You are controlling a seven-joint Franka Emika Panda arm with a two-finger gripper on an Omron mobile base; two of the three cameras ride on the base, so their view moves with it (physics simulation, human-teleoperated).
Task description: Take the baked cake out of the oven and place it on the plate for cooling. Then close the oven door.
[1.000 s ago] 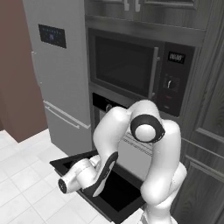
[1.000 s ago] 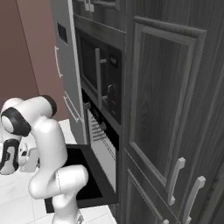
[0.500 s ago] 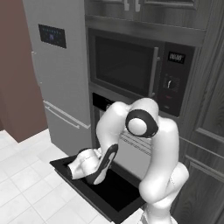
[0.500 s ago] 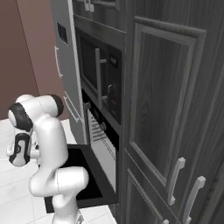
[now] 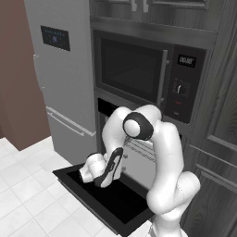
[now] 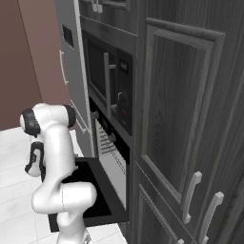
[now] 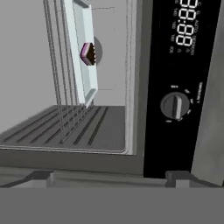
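The oven (image 5: 139,155) stands open, and its black door (image 5: 109,201) (image 6: 102,200) lies flat in front of it. In the hand view, which is rolled on its side, the small dark reddish cake (image 7: 88,54) rests on a pale baking tray (image 7: 85,83) on the wire racks deep inside. My gripper (image 7: 109,177) is open and empty, its fingertips (image 7: 41,177) wide apart. It hovers low over the dropped door (image 5: 102,172), outside the cavity and well short of the cake, and shows beside my arm (image 6: 34,159). The plate is out of view.
The oven's display (image 7: 188,30) and a round knob (image 7: 176,106) sit beside the opening. A black microwave (image 5: 134,69) is built in above, a grey fridge (image 5: 60,83) stands left and dark wood cabinets (image 6: 190,109) right. White tiled floor (image 5: 28,199) spreads in front.
The arm has swung the hand from over the floor at the left toward the oven, over the open door. The gripper has stayed open.
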